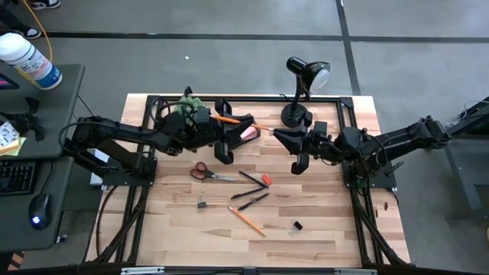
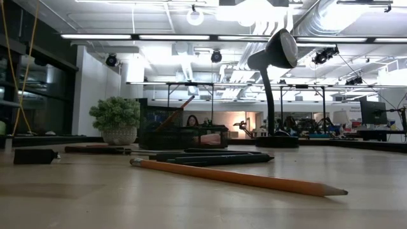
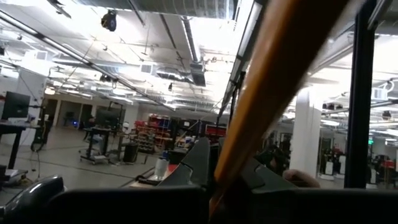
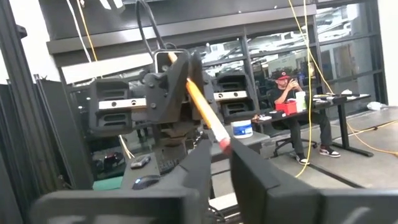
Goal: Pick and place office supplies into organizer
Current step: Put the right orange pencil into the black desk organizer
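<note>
Left gripper (image 1: pixel 229 121), well to the left of the desk lamp (image 1: pixel 302 84), is clamped on one orange pencil (image 1: pixel 243 124) held tilted above the table (image 1: pixel 328 237). The pencil's eraser end points toward the lamp's base. Right gripper (image 4: pixel 222 149) meets that end just in front of the lamp's base. Its fingers stand narrowly parted with the eraser tip at the gap, and I cannot tell whether they touch it. Farthest in front of the lamp, by the table's near edge, lie one small black clip (image 1: pixel 297 226) and a second orange pencil (image 1: pixel 246 221), the one that fills the low view. A second clip (image 1: pixel 202 204) sits farther to the left. Closer to the lamp come three black pens (image 1: pixel 252 178), loosely bunched, and one small red eraser (image 1: pixel 266 180) touching or just beside them. One pair of red-handled scissors (image 1: pixel 206 173) lies to their left. Level with the lamp's base, the black organizer (image 2: pixel 172 138) sits mostly hidden under the left gripper from above. Something pink (image 1: pixel 248 132) shows there, but its compartment cannot be made out. One small green plant (image 1: pixel 187 103) stands at the back left, as far back as the lamp. The left wrist view shows much of the room beyond the pencil, which is cut off at both ends.
</note>
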{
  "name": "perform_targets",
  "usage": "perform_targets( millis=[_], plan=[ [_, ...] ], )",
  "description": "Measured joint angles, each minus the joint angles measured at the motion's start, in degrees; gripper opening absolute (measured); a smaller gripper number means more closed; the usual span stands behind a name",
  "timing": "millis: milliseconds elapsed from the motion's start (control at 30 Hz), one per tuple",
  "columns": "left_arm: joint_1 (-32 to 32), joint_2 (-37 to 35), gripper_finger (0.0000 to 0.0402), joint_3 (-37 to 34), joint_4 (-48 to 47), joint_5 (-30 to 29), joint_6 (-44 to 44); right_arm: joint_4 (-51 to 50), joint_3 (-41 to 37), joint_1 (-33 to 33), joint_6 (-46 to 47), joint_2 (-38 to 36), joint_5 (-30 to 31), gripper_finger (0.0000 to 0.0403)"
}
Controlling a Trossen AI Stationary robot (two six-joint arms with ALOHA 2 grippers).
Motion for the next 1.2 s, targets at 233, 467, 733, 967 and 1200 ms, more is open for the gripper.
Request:
perform_targets(
  millis=[233,467,733,967,1200],
  plan=[
    [2.4,0.0,0.0003,0.0,-1.0,4.3,0.0,-0.4,0.0,0.0,1.5,-0.1,-0.4,0.0156],
    [4.5,0.0,0.0003,0.0,-1.5,10.8,-0.5,-0.6,0.0,1.7,1.5,-0.1,-0.4,0.022],
    [7.6,0.0,0.0004,0.0,-2.2,18.4,-0.7,-2.6,0.0,4.0,2.0,0.0,1.3,0.0226],
    [13.9,-2.0,0.0005,0.0,-10.0,25.6,-0.4,-5.2,0.0,7.3,3.3,0.0,1.9,0.0227],
    [21.4,-5.6,0.0006,0.0,-22.8,31.2,2.7,-6.9,0.0,10.5,3.3,0.0,5.5,0.0228]
  ],
)
